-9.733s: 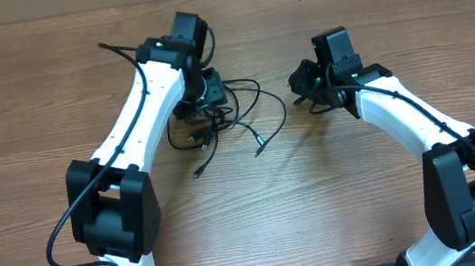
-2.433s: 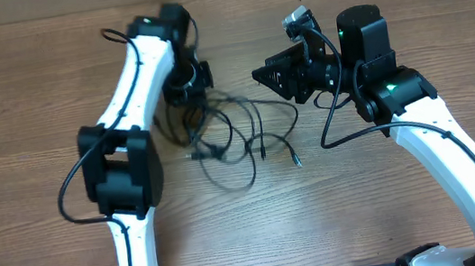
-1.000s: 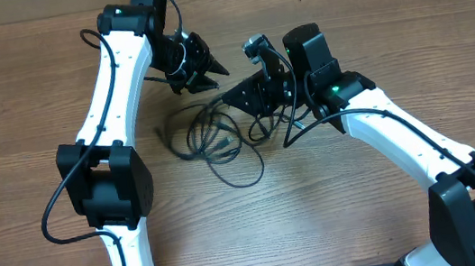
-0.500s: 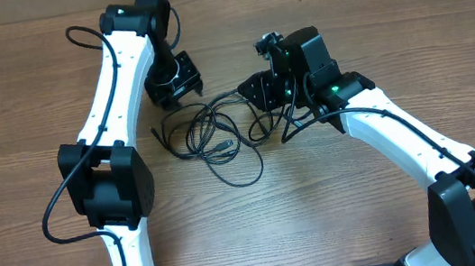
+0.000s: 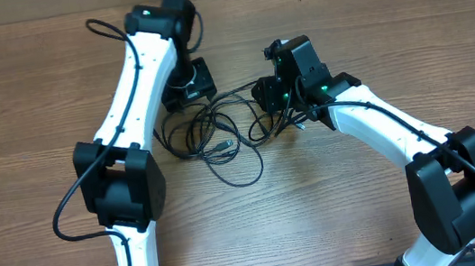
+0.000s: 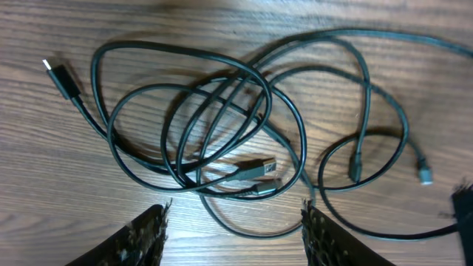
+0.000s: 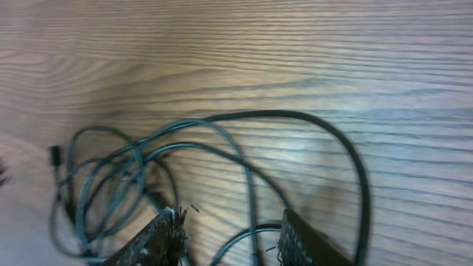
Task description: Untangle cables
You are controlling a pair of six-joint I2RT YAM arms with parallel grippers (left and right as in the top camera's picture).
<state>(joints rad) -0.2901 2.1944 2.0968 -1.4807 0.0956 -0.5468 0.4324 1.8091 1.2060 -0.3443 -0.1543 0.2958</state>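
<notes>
The cables [image 5: 220, 140] lie tangled mid-table [image 5: 11, 134], with wide wood to the left and the far edge well behind. The left gripper [image 6: 233, 225] hovers above them, fingers wide apart, holding nothing. The right gripper [image 7: 230, 235] is spread, with one cord running between its fingers.

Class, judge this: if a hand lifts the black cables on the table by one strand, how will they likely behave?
The cables would probably sag limply, since they lie in loose curved loops. Being thin, they are likely light. Their loops cross each other, so one lifted strand would probably drag others along.
</notes>
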